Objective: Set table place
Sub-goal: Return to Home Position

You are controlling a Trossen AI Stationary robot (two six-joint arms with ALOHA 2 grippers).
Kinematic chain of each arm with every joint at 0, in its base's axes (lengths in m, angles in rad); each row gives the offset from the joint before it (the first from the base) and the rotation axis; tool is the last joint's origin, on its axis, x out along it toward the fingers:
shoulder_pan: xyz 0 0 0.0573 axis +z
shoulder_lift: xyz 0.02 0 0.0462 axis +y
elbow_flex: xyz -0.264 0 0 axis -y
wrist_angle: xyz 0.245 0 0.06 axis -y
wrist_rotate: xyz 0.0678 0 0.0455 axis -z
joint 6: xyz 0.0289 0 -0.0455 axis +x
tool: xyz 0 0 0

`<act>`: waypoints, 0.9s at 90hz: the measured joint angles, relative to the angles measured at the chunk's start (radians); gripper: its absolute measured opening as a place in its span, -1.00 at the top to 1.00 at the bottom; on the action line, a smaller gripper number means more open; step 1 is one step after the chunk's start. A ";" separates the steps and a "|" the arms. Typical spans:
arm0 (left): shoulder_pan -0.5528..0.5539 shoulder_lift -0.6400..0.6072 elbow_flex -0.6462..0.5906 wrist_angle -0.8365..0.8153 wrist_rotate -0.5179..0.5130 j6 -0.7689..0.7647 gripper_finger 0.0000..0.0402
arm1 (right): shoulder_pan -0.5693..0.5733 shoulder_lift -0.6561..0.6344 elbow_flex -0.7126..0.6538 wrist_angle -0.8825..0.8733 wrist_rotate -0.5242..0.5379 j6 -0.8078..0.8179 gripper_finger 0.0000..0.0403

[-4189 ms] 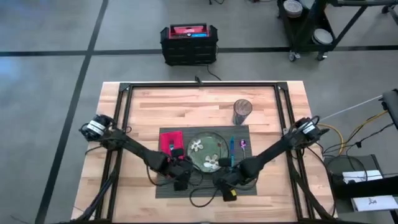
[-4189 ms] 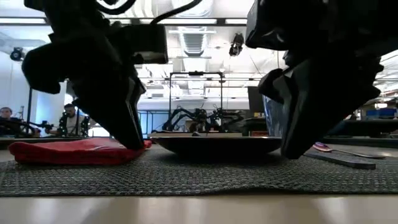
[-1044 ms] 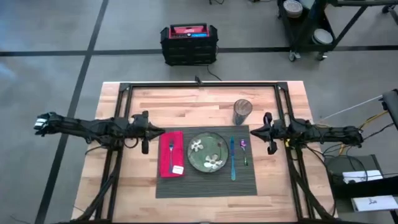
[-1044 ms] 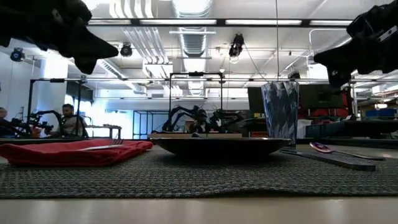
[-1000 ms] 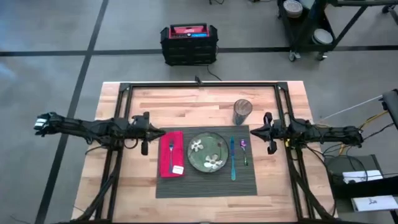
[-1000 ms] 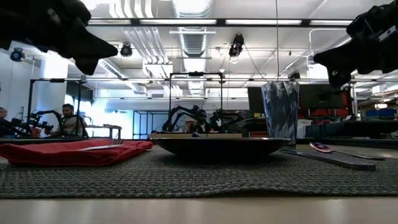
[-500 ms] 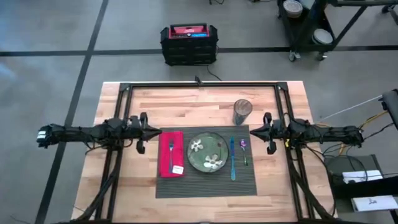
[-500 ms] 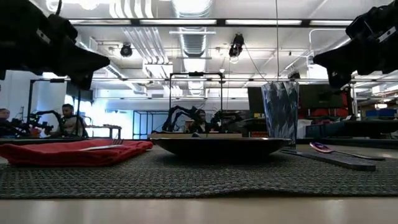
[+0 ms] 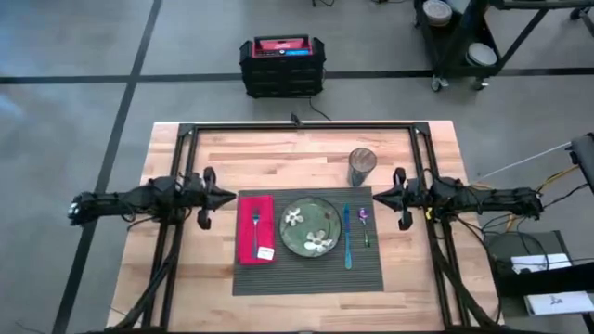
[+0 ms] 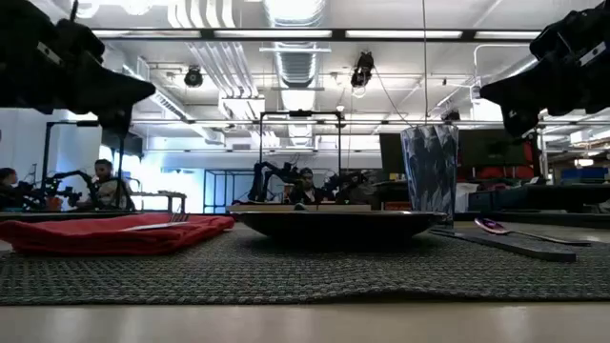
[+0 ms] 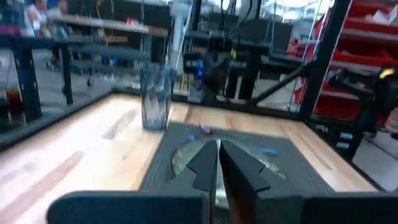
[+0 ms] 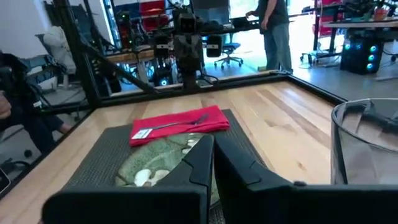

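Note:
The dark grey placemat (image 9: 306, 278) lies on the wooden table (image 9: 278, 158). It carries a green plate (image 9: 309, 228), a red napkin (image 9: 249, 243) with a fork (image 9: 255, 225) on top, and a blue-handled knife (image 9: 347, 239) and a spoon (image 9: 363, 221) right of the plate. A glass (image 9: 361, 165) stands just beyond the mat's far right corner. My left gripper (image 9: 227, 196) hovers shut off the mat's left edge, pointing at it. My right gripper (image 9: 378, 196) hovers shut off the right edge. Both are well above the table and hold nothing.
The black rail frame (image 9: 302, 128) runs around the table's far side and down both sides under the arms. A black and red case (image 9: 282, 65) sits on the floor beyond the table. People show at desks far off in the room (image 10: 105, 181).
My left gripper has drawn back toward the table's left edge, away from the napkin, staying shut and high. My right gripper has kept still. The things on the mat have not moved.

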 joint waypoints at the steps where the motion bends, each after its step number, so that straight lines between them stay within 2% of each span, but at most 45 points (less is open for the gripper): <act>1: 0.000 0.001 0.000 0.000 -0.001 0.001 0.96 | 0.000 0.000 0.000 0.000 0.001 -0.001 1.00; 33: 0.001 0.015 0.000 0.000 -0.022 -0.001 0.96 | 0.000 0.001 0.000 0.000 0.003 -0.055 1.00; 48: 0.001 0.050 0.005 -0.002 -0.025 -0.001 0.96 | 0.000 0.011 0.000 0.001 0.003 0.000 1.00; 81: 0.001 0.125 0.006 0.006 -0.025 -0.001 0.96 | 0.000 0.011 0.000 0.001 0.004 -0.002 1.00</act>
